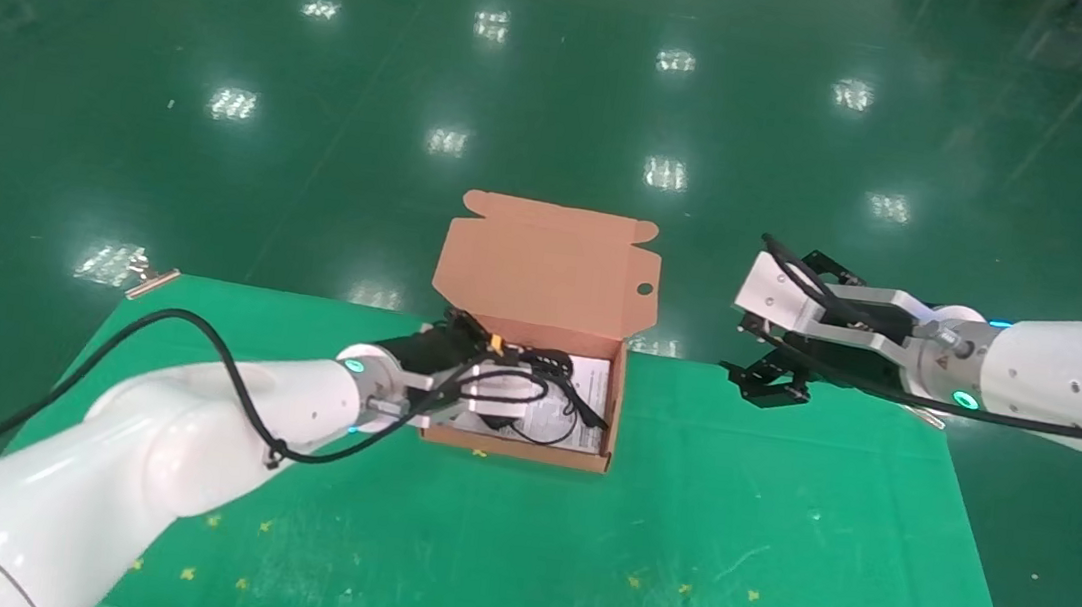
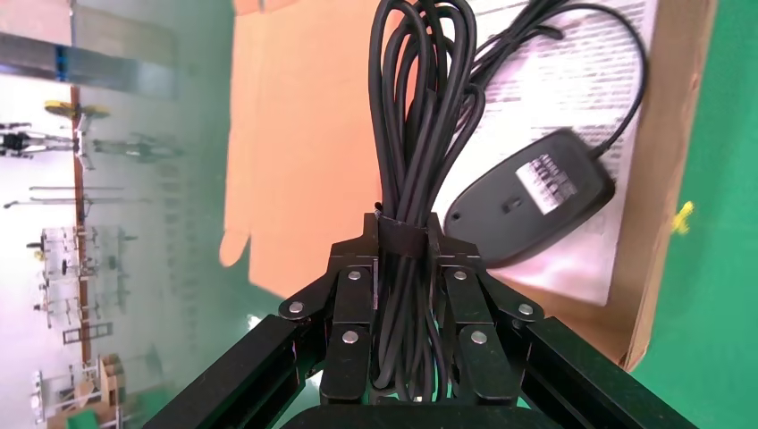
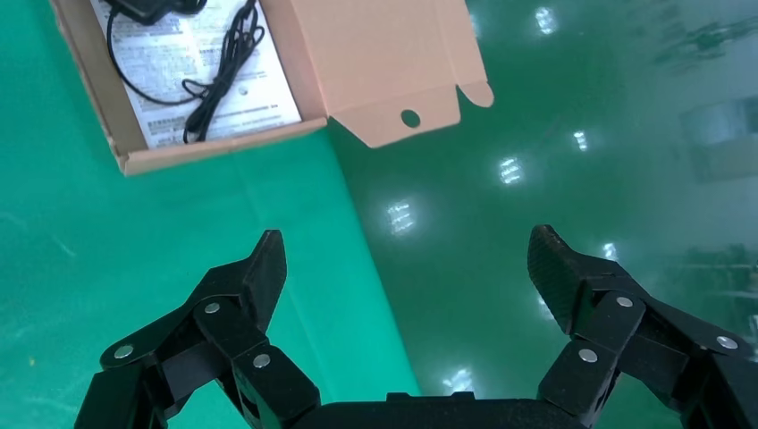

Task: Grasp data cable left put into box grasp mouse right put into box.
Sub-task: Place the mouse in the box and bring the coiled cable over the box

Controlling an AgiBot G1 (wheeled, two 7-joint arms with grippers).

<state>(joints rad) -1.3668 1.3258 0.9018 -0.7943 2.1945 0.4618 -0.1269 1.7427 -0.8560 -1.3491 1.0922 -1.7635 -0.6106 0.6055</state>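
Already over the box: left gripper [image 2: 402, 268] carrying the data cable [image 2: 420, 116], mouse [image 2: 532, 198] inside.

Centre frame in the head view, the left gripper's fingers [image 2: 353, 335] were clamped on the banded cable bundle, held lengthwise above the orange box [image 1: 526, 448], probably so the loops would drop flat beside the mouse, which lay label-up on the white sheet [image 2: 581, 80] with its thin cord [image 3: 219, 76] trailing. At right, the right gripper [image 3: 407, 268] hung spread wide and empty off the green bench [image 1: 576, 549] edge, clear of the box.
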